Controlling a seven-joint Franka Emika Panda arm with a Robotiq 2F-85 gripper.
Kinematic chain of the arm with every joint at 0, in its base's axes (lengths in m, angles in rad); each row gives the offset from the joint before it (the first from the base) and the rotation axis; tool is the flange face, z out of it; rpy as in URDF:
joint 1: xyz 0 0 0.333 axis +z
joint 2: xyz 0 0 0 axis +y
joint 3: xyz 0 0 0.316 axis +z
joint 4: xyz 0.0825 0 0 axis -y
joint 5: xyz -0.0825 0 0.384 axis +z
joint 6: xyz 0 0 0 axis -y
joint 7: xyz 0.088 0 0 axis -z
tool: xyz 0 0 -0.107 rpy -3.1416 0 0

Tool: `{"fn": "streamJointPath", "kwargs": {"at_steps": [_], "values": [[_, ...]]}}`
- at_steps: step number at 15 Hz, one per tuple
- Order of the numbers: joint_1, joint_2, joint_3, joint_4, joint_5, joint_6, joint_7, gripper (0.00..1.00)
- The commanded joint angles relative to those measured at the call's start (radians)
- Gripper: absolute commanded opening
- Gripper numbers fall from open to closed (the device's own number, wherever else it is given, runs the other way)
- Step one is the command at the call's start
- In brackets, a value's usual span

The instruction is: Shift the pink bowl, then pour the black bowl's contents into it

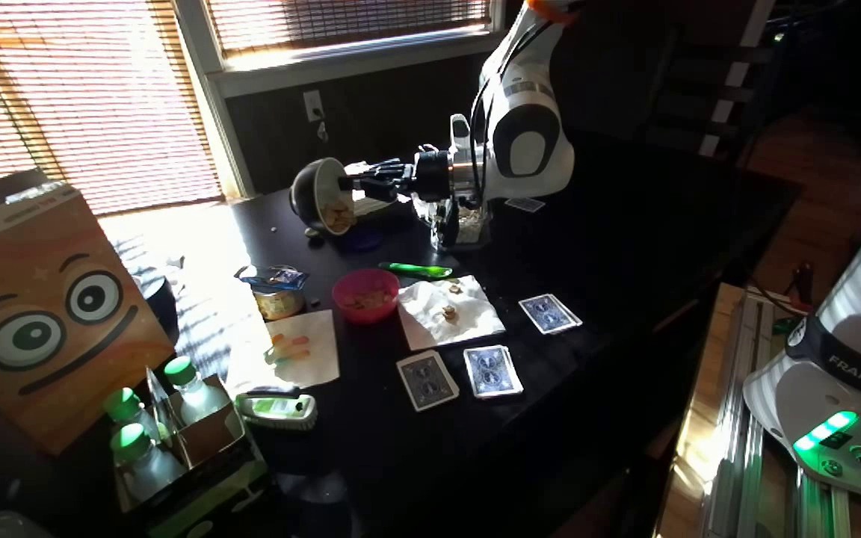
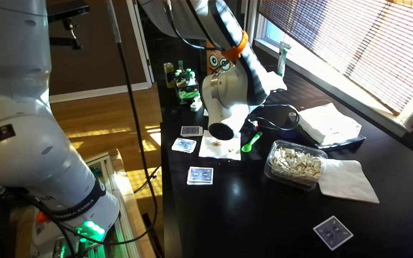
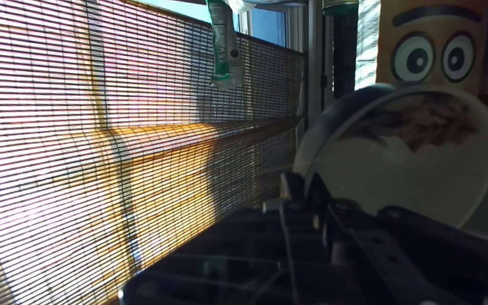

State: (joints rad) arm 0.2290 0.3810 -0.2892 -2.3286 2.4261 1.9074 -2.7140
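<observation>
The black bowl [image 1: 302, 199] is tilted on its side in the air, its pale inside facing the arm. Chip-like pieces lie in the lower part of it. My gripper [image 1: 348, 184] is shut on its rim. In the wrist view, the fingertips [image 3: 305, 188] pinch the rim of the black bowl [image 3: 400, 182], and the pieces are still inside. The pink bowl [image 1: 354, 311] stands upright on the table, with some pieces in it, below and nearer the camera than the black bowl. In an exterior view the arm hides both bowls and the gripper.
A green spoon [image 1: 417, 270] and a napkin [image 1: 468, 326] lie beside the pink bowl. A can [image 1: 279, 303] stands on its other side. A clear container of seeds [image 2: 294, 165] stands under the wrist. Playing cards [image 1: 492, 370], a bottle carton [image 1: 210, 433] and a box [image 1: 57, 314] are around.
</observation>
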Motion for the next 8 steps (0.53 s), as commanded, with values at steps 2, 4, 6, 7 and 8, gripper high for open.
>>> {"fn": "streamJointPath", "kwargs": {"at_steps": [2,4,6,7,8], "values": [[0.016,0.006,-0.024,-0.007,-0.012,-0.074,-0.027,0.02],[0.016,0.009,-0.028,-0.008,-0.012,-0.094,-0.027,0.02],[0.021,0.012,-0.036,-0.008,-0.012,-0.109,-0.027,0.02],[0.022,0.013,-0.039,-0.009,-0.011,-0.117,-0.027,0.02],[0.018,0.013,-0.036,-0.011,-0.009,-0.128,-0.027,0.02]]}}
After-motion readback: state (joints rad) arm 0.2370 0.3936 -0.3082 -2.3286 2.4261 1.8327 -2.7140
